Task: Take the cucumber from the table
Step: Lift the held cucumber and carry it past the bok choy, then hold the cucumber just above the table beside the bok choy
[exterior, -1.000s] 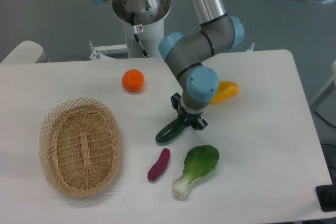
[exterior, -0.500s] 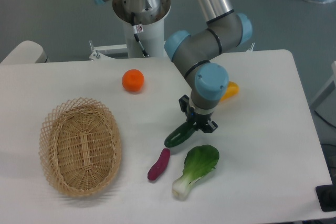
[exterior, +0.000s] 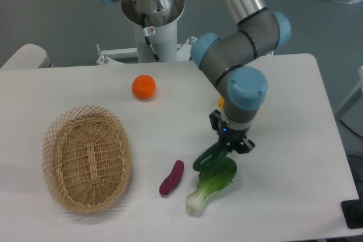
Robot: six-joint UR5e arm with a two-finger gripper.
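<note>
The dark green cucumber (exterior: pixel 209 157) hangs tilted from my gripper (exterior: pixel 232 143), its free end pointing down-left just above the bok choy (exterior: pixel 212 182). The gripper is shut on the cucumber's upper end and holds it off the white table (exterior: pixel 295 111). Part of the cucumber is hidden under the gripper body.
A wicker basket (exterior: pixel 86 158) stands at the left. An orange (exterior: pixel 143 86) lies at the back. A small purple sweet potato (exterior: pixel 171 177) lies left of the bok choy. A yellow item is mostly hidden behind the arm (exterior: pixel 244 43).
My gripper has moved right and toward the front with the cucumber in it, from beside the sweet potato to over the bok choy. The yellow item is now covered by the arm.
</note>
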